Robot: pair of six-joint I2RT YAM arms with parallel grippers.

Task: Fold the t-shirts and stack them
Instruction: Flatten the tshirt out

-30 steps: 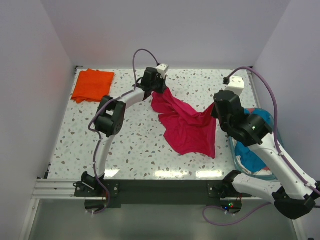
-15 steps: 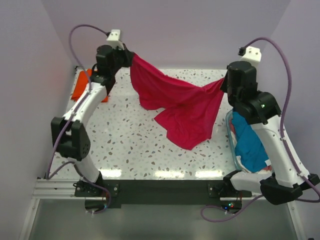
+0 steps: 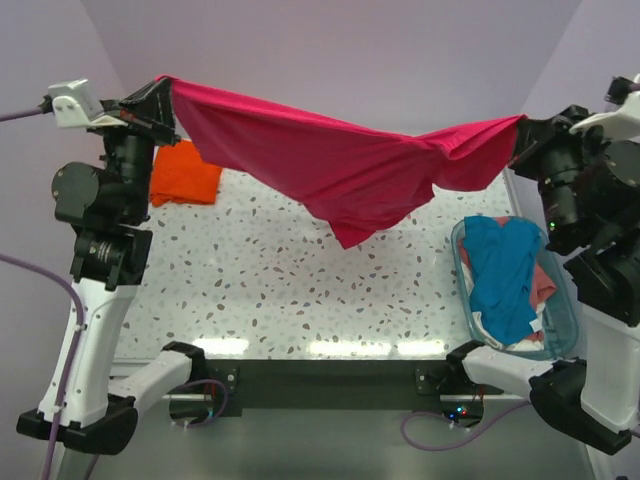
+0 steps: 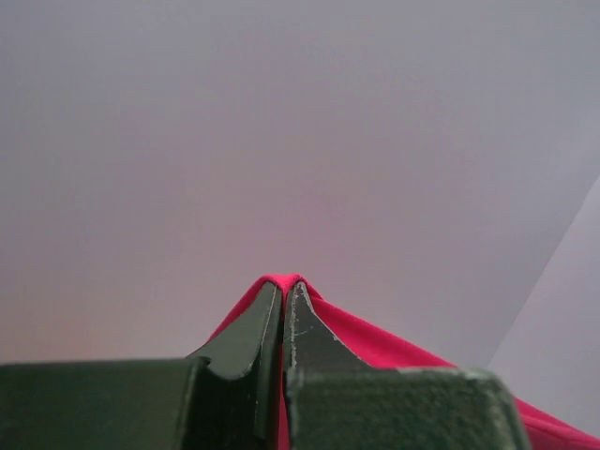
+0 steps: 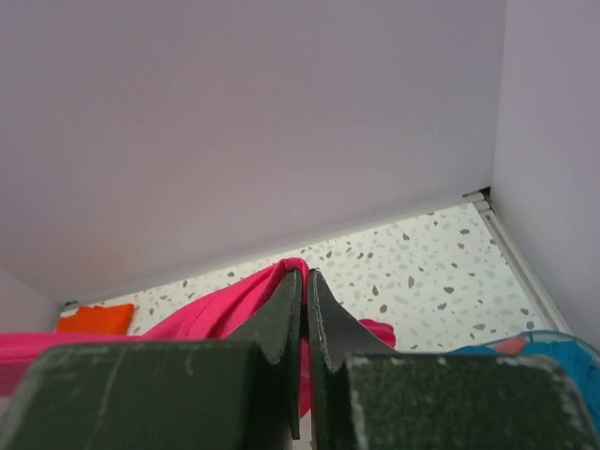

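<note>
– One of four looks folded: orange shirt, far-left on the table; the rest?
– Magenta shirt hangs stretched mid-air, left gripper and right gripper each clamped on an edge; teal shirt, pink shirt in tub.

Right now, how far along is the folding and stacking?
Done: the orange shirt lies folded at the far left of the table. In hand: the red shirt hangs stretched between the left gripper and right gripper, both shut on it. Left: folding it, then the teal shirt and pink shirt, heaped in the tub.
</note>
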